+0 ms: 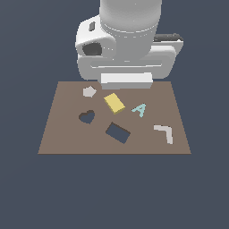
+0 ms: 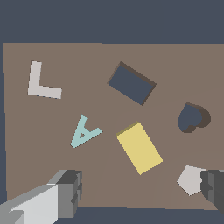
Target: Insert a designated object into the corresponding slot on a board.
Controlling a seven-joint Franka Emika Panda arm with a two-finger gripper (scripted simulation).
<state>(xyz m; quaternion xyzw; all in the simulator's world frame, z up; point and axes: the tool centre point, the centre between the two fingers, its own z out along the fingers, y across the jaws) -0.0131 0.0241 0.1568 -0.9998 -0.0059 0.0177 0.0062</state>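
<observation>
Arm (image 1: 127,31) hangs over the far edge of the board (image 1: 53,134), wrist pointing straight down, its white body hiding the fingers in the exterior view. Tool (image 2: 142,192) seen only in wrist view: two fingers set wide apart, one finger (image 2: 65,192) near the board's edge, the other (image 2: 214,188) just beside the pentagon (image 2: 190,179). Nothing between them, nothing held. Both fingertips appear above the board, not touching any piece; exact height can't be told.

Yellow block (image 1: 114,103) lies flat on the board, tilted, near the middle, toward the far side. In wrist view the block (image 2: 139,148) sits between the fingers' line and the slot (image 2: 131,83), apart from both. Slot (image 1: 118,133) is a dark rectangular cutout, tilted, nearer the board's front edge, close to the block but not touching. It holds nothing.

Heart cutout (image 1: 87,117) sits to the exterior view's left of the slot. Grey pentagon (image 1: 89,91) is near the far corner on the exterior view's left, just under the arm. Pale blue letter A (image 1: 140,109) lies to the exterior view's right of the block, apart from it. White L piece (image 1: 164,133) lies farther right, near the front corner. Board rests flat on a plain dark surface.
</observation>
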